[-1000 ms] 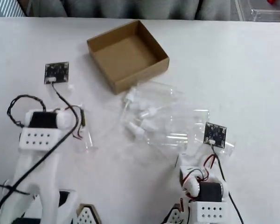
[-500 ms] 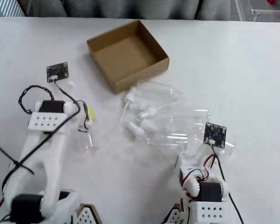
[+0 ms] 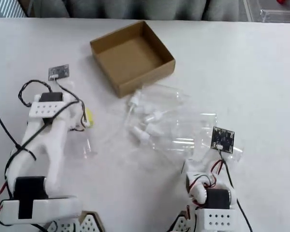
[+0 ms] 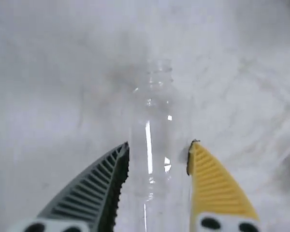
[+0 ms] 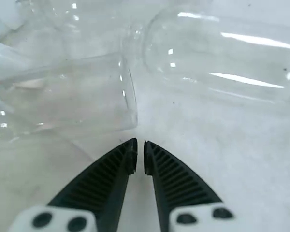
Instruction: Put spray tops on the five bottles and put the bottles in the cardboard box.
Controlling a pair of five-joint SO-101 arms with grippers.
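Observation:
A clear open-necked bottle point(image 4: 152, 121) lies on the white table, its neck pointing away from my left gripper point(image 4: 158, 145). The grey and yellow fingers stand at its two sides, but the gripper is not shut on it. From above, the same bottle point(image 3: 87, 145) lies just past the yellow finger point(image 3: 88, 116). Several more clear bottles point(image 3: 183, 128) and white spray tops point(image 3: 146, 123) lie in a heap at mid-table. My right gripper point(image 5: 136, 145) is shut with nothing in it, just short of two lying bottles point(image 5: 77, 96) point(image 5: 222, 63). The cardboard box point(image 3: 160, 72) stands open with nothing in it.
The right arm point(image 3: 210, 195) stays low near the front edge, its camera board point(image 3: 222, 139) over the heap. Loose cables trail from the left arm point(image 3: 38, 145). Bare table stretches to the right of the box and behind it.
The left arm has stretched forward and dropped lower over the bottle at the left, which shifted slightly left. The right arm, the heap and the box have not moved.

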